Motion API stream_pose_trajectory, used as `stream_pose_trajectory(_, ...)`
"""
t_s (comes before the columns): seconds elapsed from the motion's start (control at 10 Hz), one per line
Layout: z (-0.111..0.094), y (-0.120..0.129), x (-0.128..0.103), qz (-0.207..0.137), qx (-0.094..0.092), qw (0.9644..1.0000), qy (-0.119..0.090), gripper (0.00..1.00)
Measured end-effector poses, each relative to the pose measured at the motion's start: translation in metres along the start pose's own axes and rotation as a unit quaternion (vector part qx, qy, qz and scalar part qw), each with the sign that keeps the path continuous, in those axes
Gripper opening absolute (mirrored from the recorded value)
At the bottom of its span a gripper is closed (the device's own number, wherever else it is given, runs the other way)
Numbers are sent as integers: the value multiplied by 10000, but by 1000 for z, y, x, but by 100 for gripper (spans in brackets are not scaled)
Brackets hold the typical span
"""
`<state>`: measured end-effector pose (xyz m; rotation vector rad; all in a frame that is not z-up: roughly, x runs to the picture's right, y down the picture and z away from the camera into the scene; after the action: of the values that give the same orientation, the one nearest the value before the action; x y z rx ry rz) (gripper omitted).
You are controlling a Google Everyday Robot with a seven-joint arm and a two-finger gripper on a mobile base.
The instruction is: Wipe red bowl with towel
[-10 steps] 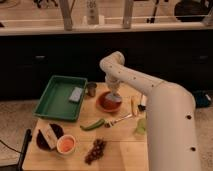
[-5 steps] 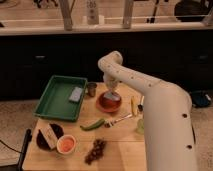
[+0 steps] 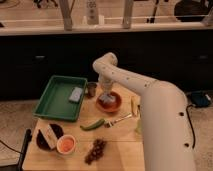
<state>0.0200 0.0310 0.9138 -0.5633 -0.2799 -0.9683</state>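
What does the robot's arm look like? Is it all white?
Mostly, yes. The arm is smooth, white and chunky, like fat tubes joined by a rounded elbow. It gets thinner toward the gripper, which looks greyer and hangs over the red bowl. Small dark dots show along it, and a black cable runs beside its base.

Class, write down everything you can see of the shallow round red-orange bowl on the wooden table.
The shallow round red-orange bowl looks smooth and plate-wide. It sits upright on the wooden table, just right of the small metal cup as the picture shows them. A small grey-blue towel lies inside it, covering its middle, and the gripper reaches down to that towel from above. Only the bowl's middle is hidden.
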Motion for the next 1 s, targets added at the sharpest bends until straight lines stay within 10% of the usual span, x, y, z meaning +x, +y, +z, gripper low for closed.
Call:
stream_pose_trajectory(0.5, -2, 39, -22, -170, -206, 9996, -107, 0)
stream_pose_trajectory(1.0, -3, 56, 10, 210, -404, 9989, 138, 0)
